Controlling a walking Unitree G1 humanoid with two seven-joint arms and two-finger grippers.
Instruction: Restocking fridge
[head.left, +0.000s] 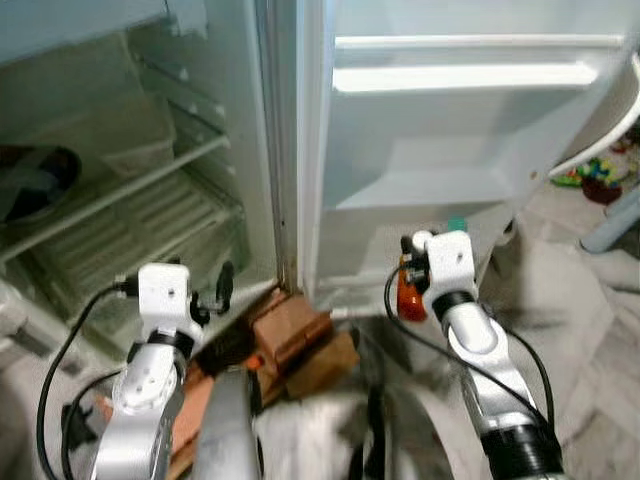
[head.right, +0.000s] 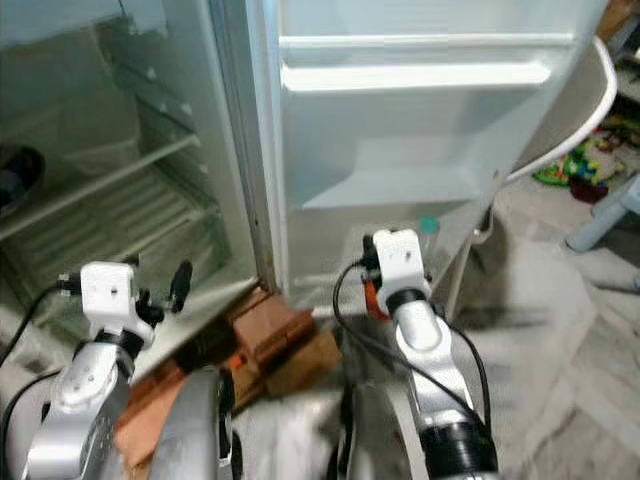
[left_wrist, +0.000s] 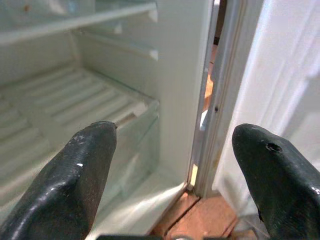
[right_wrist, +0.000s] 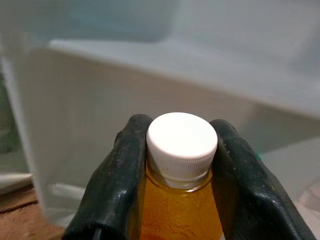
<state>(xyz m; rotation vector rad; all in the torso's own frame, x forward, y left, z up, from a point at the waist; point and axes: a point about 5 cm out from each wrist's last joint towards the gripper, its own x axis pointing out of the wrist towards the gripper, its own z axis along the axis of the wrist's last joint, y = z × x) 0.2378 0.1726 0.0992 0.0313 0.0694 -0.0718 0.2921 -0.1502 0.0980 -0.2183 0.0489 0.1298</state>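
Jaws closed on the neck of an amber-filled bottle, just under its white cap, the right gripper holds its load upright before the open fridge door. In the head views the bottle shows as an orange patch against the gripper, low and near the door's bottom edge, below the moulded door shelves. A small teal-topped item sits low in the door just above the gripper; what it is cannot be made out.

The left gripper hangs with its jaws wide apart and nothing between them, facing the lower corner of the fridge cabinet beside the hinge. The ribbed white shelves there look bare, apart from a dark rounded object at the far left of an upper shelf.

Brick-coloured blocks lie on the floor at the foot of the fridge.

By this reading the restocking is at an early-to-middle stage: one bottle is in hand but not yet placed, the door racks and lower shelves appear largely unfilled, and the placing of this bottle remains to be done.
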